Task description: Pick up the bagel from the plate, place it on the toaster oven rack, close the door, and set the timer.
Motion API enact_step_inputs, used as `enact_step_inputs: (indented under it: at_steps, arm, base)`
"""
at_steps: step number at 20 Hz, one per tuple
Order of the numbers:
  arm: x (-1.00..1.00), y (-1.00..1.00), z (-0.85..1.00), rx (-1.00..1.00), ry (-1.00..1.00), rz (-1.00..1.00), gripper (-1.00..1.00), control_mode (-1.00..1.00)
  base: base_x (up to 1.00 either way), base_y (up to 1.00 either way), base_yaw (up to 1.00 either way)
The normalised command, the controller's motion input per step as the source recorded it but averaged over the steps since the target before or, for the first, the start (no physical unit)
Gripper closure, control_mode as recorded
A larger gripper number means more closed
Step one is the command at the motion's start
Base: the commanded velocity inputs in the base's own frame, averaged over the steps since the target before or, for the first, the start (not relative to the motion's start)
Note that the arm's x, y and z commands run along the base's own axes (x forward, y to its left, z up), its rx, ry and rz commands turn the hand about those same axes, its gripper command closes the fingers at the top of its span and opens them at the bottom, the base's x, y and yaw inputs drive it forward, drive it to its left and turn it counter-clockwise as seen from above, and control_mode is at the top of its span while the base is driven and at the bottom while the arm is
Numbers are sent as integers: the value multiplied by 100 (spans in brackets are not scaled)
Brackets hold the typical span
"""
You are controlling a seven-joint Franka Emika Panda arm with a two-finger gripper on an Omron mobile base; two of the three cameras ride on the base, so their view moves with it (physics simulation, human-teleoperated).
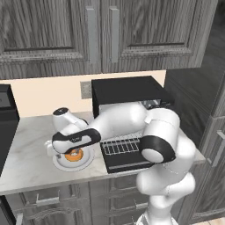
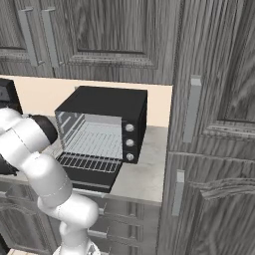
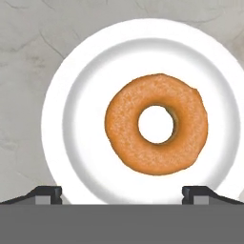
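Note:
The orange-brown bagel point(image 3: 156, 124) lies flat on the white plate point(image 3: 71, 119), slightly right of the plate's middle in the hand view. My gripper point(image 3: 122, 195) hovers above the plate, open, off to one side of the bagel, with nothing between the fingertips. In the left base view the gripper point(image 1: 71, 147) hangs over the plate point(image 1: 61, 165) with the bagel point(image 1: 74, 154) peeking out beneath the hand. To the right stands the black toaster oven point(image 2: 107, 102). Its door point(image 2: 87, 178) is folded down open and the wire rack point(image 2: 92, 162) is slid out over it.
The oven's silver knobs point(image 2: 129, 142) run down its right front. A black appliance point(image 1: 6, 118) stands at the counter's left end. Grey wood-grain cabinets point(image 1: 88, 30) hang above, and a tall cabinet point(image 2: 214, 149) borders the counter on the right.

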Motion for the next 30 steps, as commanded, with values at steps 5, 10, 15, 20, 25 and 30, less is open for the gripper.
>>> enact_step_inputs:
  at_steps: [5, 10, 15, 20, 25, 30]
  arm:
    - [10, 0, -14, -1, 0, 13, -100, -100]
    - [8, 0, -8, 0, 0, 11, -100, -100]
    - [4, 0, -11, 0, 0, 10, -100, -100]
    - [3, 0, -12, 0, 0, 8, -100, -100]
    - [3, -2, -11, 0, 0, 7, -100, -100]
    - [0, -14, -5, 0, 0, 6, -100, -100]
  base:
    - [0, 0, 0]
    - [0, 0, 0]
    - [0, 0, 0]
    - [0, 0, 0]
    - [0, 0, 0]
    - [0, 0, 0]
